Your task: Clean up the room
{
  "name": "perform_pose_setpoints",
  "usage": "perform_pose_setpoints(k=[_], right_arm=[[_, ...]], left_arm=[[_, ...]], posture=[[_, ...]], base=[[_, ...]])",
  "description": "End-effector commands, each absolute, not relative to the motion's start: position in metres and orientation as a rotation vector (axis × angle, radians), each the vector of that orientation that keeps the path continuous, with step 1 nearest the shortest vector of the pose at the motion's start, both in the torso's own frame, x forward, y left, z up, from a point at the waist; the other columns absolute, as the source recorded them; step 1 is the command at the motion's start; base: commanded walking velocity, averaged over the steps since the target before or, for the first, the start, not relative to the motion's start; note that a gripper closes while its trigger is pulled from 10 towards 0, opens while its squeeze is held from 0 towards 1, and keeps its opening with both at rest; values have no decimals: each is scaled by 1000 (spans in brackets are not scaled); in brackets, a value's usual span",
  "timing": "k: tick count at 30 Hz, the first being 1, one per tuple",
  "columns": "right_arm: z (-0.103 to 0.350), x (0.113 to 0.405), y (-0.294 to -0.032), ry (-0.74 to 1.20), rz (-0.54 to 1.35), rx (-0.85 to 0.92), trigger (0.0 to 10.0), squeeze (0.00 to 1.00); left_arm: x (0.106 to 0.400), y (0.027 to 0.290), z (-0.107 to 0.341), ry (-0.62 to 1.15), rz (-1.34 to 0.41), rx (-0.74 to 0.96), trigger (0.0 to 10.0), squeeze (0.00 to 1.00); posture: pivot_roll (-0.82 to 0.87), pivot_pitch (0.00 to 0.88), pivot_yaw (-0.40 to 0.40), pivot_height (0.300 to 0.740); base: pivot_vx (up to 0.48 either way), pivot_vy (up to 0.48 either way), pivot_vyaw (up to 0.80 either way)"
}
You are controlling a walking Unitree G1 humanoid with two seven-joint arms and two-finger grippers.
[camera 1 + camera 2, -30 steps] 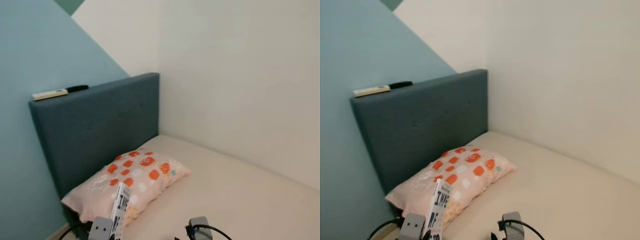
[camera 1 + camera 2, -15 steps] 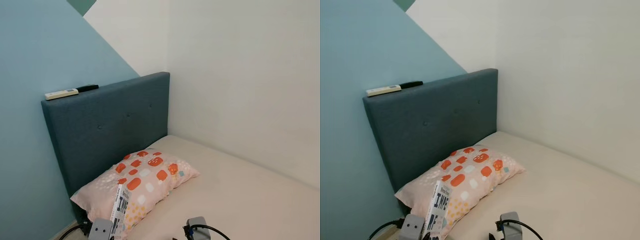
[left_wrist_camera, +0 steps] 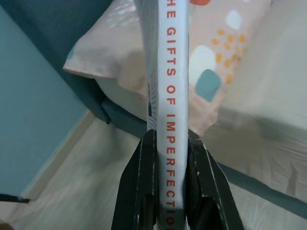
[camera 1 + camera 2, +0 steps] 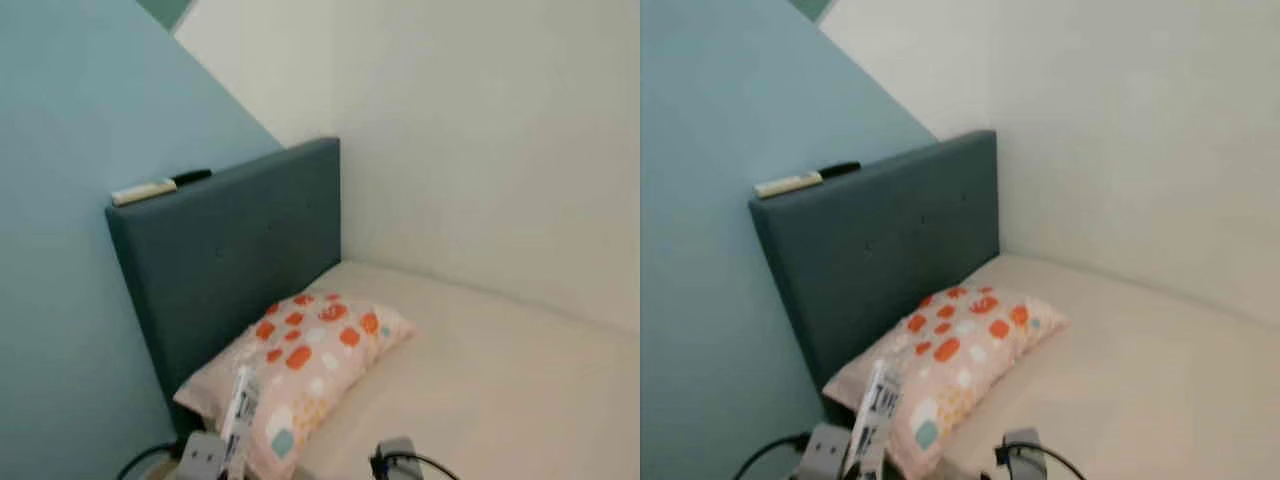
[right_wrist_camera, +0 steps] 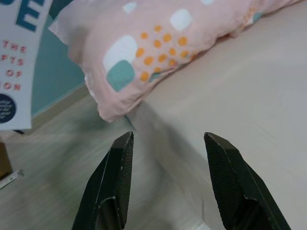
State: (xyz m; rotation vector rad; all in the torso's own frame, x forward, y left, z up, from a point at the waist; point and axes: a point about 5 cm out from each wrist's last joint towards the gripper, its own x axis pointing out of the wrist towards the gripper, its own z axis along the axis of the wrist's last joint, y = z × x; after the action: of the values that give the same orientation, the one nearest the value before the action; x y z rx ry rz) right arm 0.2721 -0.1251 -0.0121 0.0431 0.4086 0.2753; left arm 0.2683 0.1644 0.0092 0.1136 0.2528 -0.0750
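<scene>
Pinching the book (image 3: 171, 120) only by its spine's lower end, the left gripper (image 3: 170, 201) (right gripper (image 5: 170, 182) spread, empty) risks it tipping out.

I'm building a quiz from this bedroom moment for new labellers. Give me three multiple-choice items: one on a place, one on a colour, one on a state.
1. Where do the two remotes lie?
A. on the pillow
B. on top of the headboard
C. on the floor

2. What colour is the headboard?
A. dark blue-grey
B. red
C. yellow

3. How is the left gripper?
A. open, holding nothing
B. shut on the pillow
C. shut on the book

Answers:
1 B, both rest along the headboard's top edge.
2 A, its padded face is dark blue-grey.
3 C, its fingers clamp the spine of the book, while the right gripper is open beside the pillow.
</scene>
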Motion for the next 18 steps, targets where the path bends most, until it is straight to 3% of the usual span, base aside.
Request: perform_pose_setpoints(k=[1,4,18], right_arm=[[-11,273,-119,404,285,55,10000,0],[-11,273,-121,404,281,55,10000,0],[-6,277,-122,381,274,52,10000,0]], left_arm=[[269,168,12,238,-65,128,10000,0],[269,168,11,246,-60,125,10000,0],[273,164,12,245,-29,122,10000,0]], posture=[[29,76,-1,740],[30,77,-1,740],[26,79,-3,740]], base=[[0,-480,0],[0,-456,0],[0,0,0]])
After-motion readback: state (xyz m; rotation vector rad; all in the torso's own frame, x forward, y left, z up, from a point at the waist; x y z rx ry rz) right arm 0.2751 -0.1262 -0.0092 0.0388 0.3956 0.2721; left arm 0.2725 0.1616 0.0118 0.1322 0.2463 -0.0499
